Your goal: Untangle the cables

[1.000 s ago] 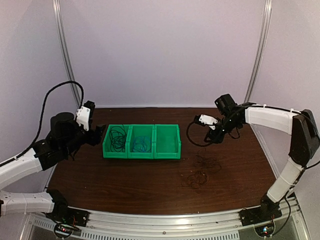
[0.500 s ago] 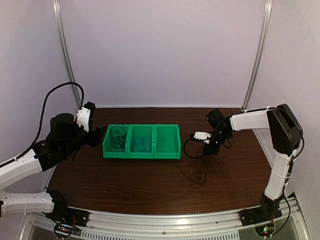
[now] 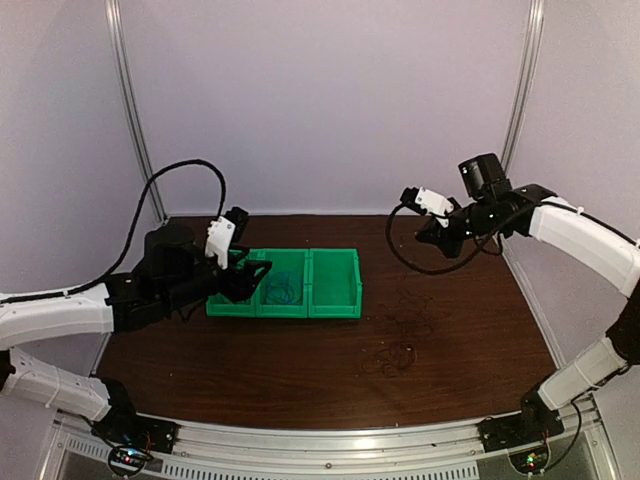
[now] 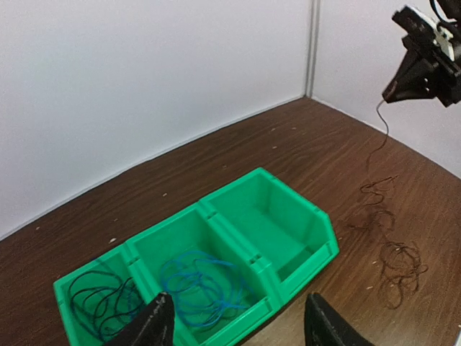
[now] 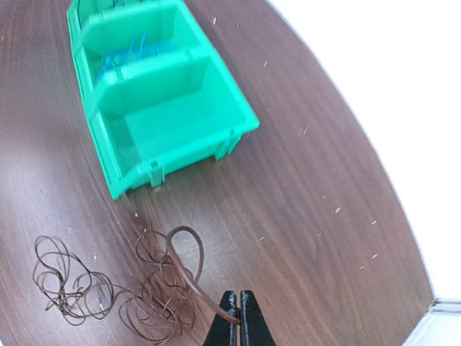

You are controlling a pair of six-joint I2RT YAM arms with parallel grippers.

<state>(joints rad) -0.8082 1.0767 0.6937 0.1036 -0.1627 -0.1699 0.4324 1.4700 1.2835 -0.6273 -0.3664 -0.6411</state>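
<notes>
Desk: tangle at 4 o'clock of bin.
Right end effector: clenched on strand.
Left end effector: released.
Lift: slowly, letting loops drop free.

With 12 o'clock at the back wall, the green bins sit left of centre on the bench, and their walls block any low sideways pass. The left gripper, jaws spread, hangs over the left end of the bins. Only the right bin is open from above and bare inside. At 4 o'clock from the bins lies the brown cable tangle. A strand rises from it to the pinched right gripper and crosses the air toward 1 o'clock. The strip at 6 o'clock is open — so is the stretch behind the bins.
</notes>
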